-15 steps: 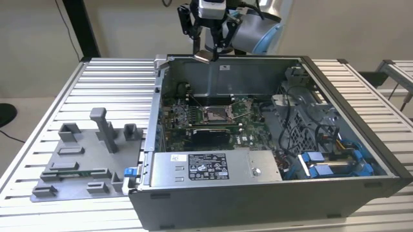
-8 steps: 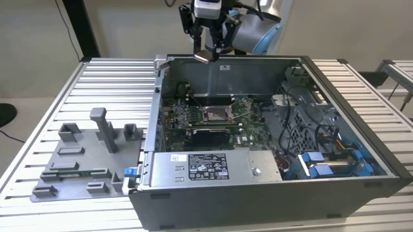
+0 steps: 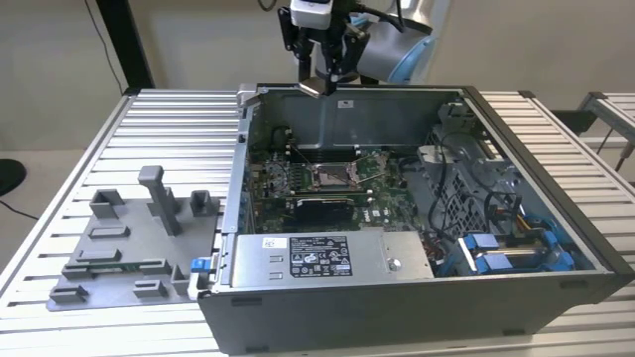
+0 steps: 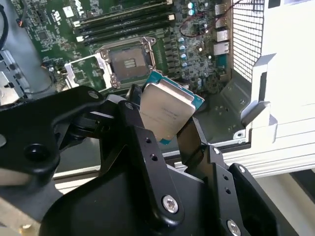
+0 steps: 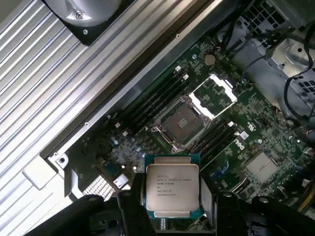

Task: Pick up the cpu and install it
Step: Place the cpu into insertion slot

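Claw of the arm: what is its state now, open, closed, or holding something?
Claw: closed, holding the small flat square cpu with the pale silver metal top.

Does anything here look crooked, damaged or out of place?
Nothing stands out. The claw holds the chip by its edges; the socket on the board lies open and empty, its frame flipped up.

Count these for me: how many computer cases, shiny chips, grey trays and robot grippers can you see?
computer case: 1
cpu (the shiny chip, held in the gripper): 1
grey tray: 1
gripper: 1
Total: 4
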Available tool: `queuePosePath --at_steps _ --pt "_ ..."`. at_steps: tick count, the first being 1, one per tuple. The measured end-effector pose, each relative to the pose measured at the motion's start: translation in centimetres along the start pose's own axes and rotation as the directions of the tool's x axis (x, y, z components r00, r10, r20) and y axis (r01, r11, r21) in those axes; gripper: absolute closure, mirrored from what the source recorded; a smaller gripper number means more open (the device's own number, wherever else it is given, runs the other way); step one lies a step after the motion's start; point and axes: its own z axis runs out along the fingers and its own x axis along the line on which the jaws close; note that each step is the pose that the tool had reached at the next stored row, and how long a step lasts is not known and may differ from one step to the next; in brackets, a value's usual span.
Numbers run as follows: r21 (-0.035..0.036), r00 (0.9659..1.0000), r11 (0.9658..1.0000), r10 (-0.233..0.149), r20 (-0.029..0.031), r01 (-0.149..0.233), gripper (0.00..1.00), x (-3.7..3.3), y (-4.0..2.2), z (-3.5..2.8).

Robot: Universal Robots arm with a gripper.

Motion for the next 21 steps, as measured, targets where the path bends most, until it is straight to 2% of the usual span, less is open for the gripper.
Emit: queuePosePath --at_steps 4,9,13,17,21 --pt "-0.0012 0.9988 0.9988 0.049 0.0009 -0.049 1.00 0.00 0.00 0.00" --pt "-0.0027 0.9939 0.9939 0.111 0.0020 -0.110 1.00 0.00 0.00 0.00" --pt "-0.0040 0.9873 0.9873 0.159 0.0027 -0.159 1.00 0.00 0.00 0.01" --pt "-0.0053 0.9783 0.9783 0.207 0.0034 -0.207 1.00 0.00 0.00 0.02" --pt "-0.0062 0.9712 0.9712 0.238 0.0038 -0.238 1.00 0.00 -0.01 0.02"
